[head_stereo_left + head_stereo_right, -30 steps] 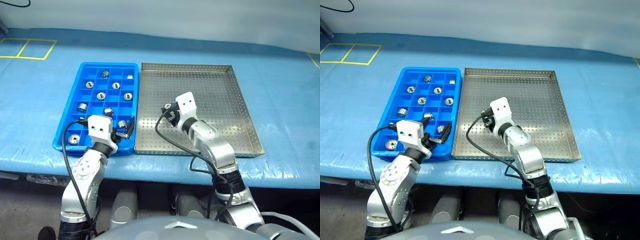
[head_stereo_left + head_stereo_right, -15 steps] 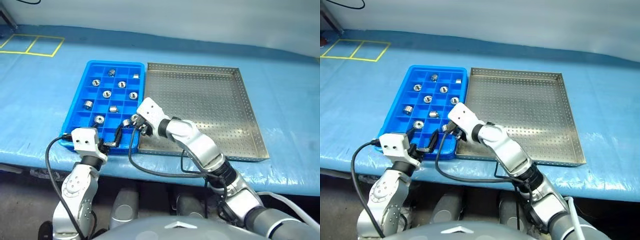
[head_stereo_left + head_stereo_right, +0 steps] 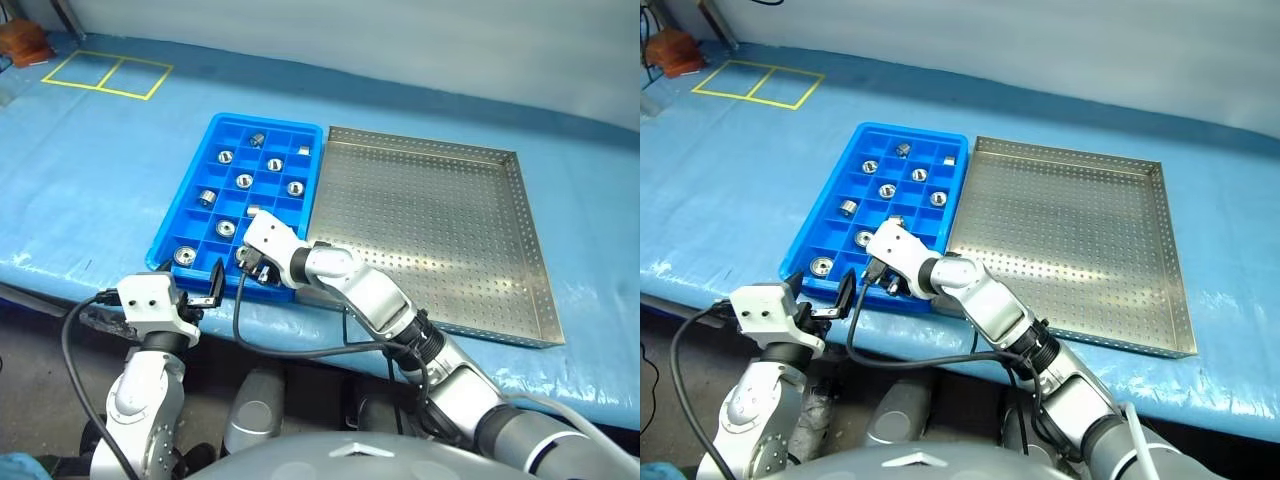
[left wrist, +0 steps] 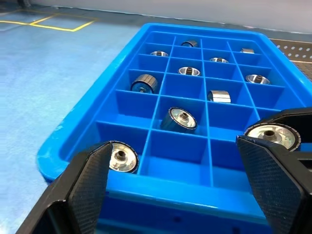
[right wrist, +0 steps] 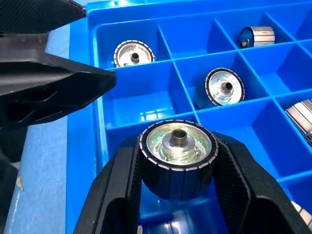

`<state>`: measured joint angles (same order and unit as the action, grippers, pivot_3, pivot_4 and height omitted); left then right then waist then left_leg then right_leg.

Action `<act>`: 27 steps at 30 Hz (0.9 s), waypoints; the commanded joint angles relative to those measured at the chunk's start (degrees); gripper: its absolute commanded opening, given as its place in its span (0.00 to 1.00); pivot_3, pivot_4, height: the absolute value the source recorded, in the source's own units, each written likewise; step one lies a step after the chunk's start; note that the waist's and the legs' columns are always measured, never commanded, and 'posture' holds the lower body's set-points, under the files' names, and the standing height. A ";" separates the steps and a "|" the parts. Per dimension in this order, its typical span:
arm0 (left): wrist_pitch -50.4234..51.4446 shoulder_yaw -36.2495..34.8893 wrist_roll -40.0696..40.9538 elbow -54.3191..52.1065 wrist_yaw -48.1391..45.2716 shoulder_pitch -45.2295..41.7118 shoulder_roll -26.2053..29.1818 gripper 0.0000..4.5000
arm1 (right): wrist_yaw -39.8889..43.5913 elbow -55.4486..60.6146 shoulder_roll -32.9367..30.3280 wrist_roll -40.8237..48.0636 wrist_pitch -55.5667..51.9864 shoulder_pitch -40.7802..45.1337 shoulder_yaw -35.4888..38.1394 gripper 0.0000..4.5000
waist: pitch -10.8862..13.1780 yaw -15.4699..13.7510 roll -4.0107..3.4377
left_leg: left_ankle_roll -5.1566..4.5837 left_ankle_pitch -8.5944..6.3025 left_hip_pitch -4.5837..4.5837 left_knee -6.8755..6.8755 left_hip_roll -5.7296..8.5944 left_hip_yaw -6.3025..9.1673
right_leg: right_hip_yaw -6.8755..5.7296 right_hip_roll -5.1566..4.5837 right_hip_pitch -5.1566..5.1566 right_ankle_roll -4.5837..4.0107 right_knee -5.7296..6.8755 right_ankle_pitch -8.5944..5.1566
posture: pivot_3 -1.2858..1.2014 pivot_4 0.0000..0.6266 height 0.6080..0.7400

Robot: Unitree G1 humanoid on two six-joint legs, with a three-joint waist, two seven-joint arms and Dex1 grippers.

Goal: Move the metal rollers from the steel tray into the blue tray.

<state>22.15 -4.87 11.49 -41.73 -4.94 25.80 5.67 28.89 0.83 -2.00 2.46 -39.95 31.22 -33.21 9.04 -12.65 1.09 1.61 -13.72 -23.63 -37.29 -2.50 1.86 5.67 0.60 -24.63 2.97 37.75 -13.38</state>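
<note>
Currently the right gripper [image 5: 178, 168] is clamped on one metal roller [image 5: 176, 156], fingers pressed to its ribbed sides, dark hole facing out, held over the near row of the blue tray [image 3: 168, 245]. Left gripper [image 4: 180, 180] hangs just off the blue tray's near rim, jaws spread wide, holding nothing. Blue tray sits on the blue-covered desk [image 3: 80, 190], its right long edge touching the steel tray [image 3: 430, 215]. Other metal rollers [image 4: 178, 119] lie singly in the blue tray's compartments: one in the near-left corner cell, others scattered through the middle and far rows, some flat with the hole up, some on their sides. Steel tray's perforated floor shows no rollers. Yellow tape lines [image 3: 105, 78] mark the desk beyond the blue tray's far-left corner.
</note>
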 commanded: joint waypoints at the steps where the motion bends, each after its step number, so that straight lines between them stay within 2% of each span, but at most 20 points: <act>1: -0.84 0.94 -0.35 -3.02 0.18 -0.60 0.07 1.00 | 0.59 -0.27 1.11 0.13 0.76 0.16 0.42 0.38 | 0.00 -0.74 0.00 | 0.00 0.00 -0.01 0.01 0.00 0.00 | 0.00 0.00 -0.01 0.00 -0.01 0.00 | 0.72 0.24 1.00; 5: -0.50 1.70 -0.42 -2.38 -0.12 -1.54 0.49 1.00 | 1.96 -0.84 1.43 1.59 -1.27 -0.66 0.88 0.38 | 0.00 -1.60 0.00 | 0.02 -0.01 -0.03 0.05 -0.01 -0.02 | 0.00 0.00 -0.05 -0.01 -0.03 -0.01 | 0.72 0.24 1.00; 12: 0.35 2.61 -0.10 -1.03 -0.96 -4.18 1.78 1.00 | 1.25 2.70 0.95 1.07 -3.38 -2.52 2.09 0.89 | -0.02 -2.24 0.01 | 0.12 -0.10 -0.02 0.09 -0.01 -0.06 | -0.01 -0.01 -0.05 0.01 -0.08 -0.06 | 0.69 0.24 1.00; 14: 0.75 2.76 0.23 -0.25 -1.57 -5.83 2.40 1.00 | 0.30 5.63 0.65 1.05 -3.70 -3.55 3.50 1.00 | -0.02 -2.15 0.01 | 0.15 -0.16 -0.03 0.10 -0.02 -0.06 | -0.01 0.00 -0.06 0.01 -0.08 -0.10 | 0.68 0.24 1.00; 21: 2.26 3.18 1.41 3.46 -4.10 -12.95 4.00 1.00 | -1.73 18.17 -2.27 3.49 -3.69 -9.89 11.22 1.00 | -0.01 -1.29 -0.01 | 0.16 -0.22 -0.08 0.11 0.00 0.02 | -0.06 -0.01 -0.04 0.22 -0.08 -0.12 | 0.63 0.24 1.00; 27: 2.90 4.07 1.88 7.16 -6.65 -18.58 5.09 1.00 | -6.34 24.69 -3.66 4.13 -3.72 -15.15 17.98 1.00 | -0.02 3.15 0.00 | 0.17 -0.19 -0.04 -0.05 -0.01 0.01 | -0.05 -0.01 0.07 0.08 -0.04 -0.22 | 0.59 0.24 1.00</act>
<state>24.96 -1.30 12.47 -34.45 -10.65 7.93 10.54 23.61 22.16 -5.94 5.79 -44.23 16.21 -17.03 9.02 -9.51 1.09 1.78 -13.91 -23.64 -37.35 -2.51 1.88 5.64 0.60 -24.54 3.06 37.73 -13.59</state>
